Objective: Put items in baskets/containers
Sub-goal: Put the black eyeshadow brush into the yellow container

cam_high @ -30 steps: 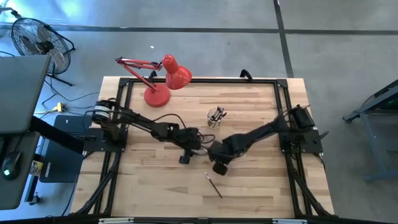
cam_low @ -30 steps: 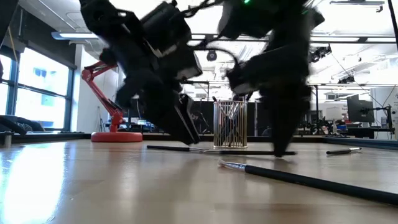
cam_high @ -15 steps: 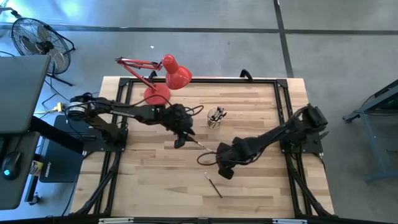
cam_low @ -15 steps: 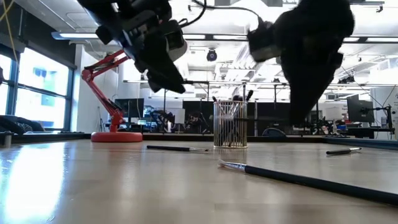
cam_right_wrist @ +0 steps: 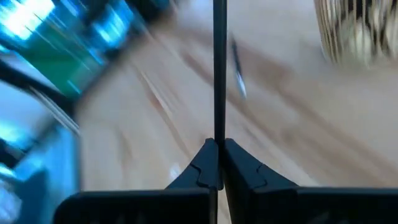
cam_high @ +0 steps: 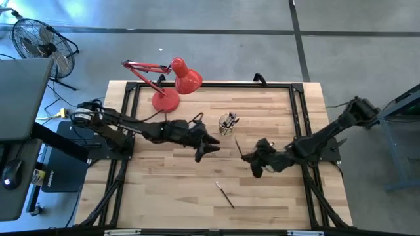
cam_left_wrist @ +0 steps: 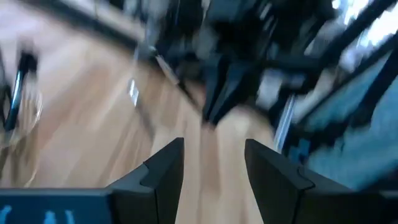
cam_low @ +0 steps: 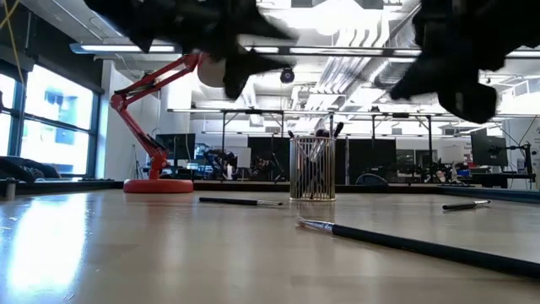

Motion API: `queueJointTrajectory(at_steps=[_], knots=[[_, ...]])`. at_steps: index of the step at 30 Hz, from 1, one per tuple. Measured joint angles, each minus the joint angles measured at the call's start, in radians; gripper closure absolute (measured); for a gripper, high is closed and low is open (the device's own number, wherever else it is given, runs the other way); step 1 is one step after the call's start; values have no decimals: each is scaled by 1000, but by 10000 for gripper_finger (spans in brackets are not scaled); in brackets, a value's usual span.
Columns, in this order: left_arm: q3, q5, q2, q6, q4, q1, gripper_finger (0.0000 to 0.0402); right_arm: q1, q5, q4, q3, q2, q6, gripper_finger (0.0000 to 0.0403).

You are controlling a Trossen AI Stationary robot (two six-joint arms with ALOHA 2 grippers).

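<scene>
Meanwhile, a red desk lamp [cam_high: 172,82] stands at the table's [cam_high: 164,190] far edge, well clear of both arms, and loose brushes lie on the wood: one [cam_high: 225,195] near the front edge and, in the low view, another [cam_low: 240,201] just left of the cup. The wire cup [cam_high: 227,124] stands mid-table holding several brushes upright. The left gripper [cam_high: 211,148], fingers spread and empty, hovers just beside the cup, while the right gripper [cam_high: 252,160], farther right, is pinched tight on a brush [cam_right_wrist: 219,68] pointing toward the far edge.
</scene>
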Motion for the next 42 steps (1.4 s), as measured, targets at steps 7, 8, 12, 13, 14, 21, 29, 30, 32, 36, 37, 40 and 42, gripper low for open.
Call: queueJointTrajectory(at_steps=[7,8,12,13,14,21,29,30,32,36,37,40,42], knots=[[0,-245,56,-175,310,-49,235,-4,127,526,-146,-54,-230,402],[0,-257,57,-207,329,-47,235,-7,125,559,-147,-54,-251,402],[24,-299,58,-297,309,-45,235,-32,80,593,-117,-53,-273,402],[35,-315,58,-299,290,-46,235,-43,61,591,-106,-53,-272,402],[47,-323,58,-299,268,-46,235,-55,40,583,-95,-50,-262,402],[120,-344,58,-298,141,-46,235,-139,-91,460,-41,-48,-166,402],[148,-347,58,-272,119,-46,235,-169,-203,446,-36,-48,-161,402],[152,-350,58,-272,117,-46,235,-169,-209,441,-36,-48,-157,402],[159,-360,58,-270,119,-46,235,-169,-210,430,-36,-48,-146,402],[162,-388,58,-270,118,-46,235,-169,-225,422,-36,-48,-164,402],[162,-394,58,-270,118,-46,235,-169,-225,422,-36,-48,-171,402],[162,-398,58,-272,118,-46,235,-169,-201,422,-36,-48,-184,402],[162,-398,58,-279,118,-46,235,-169,-187,422,-36,-48,-190,402]])
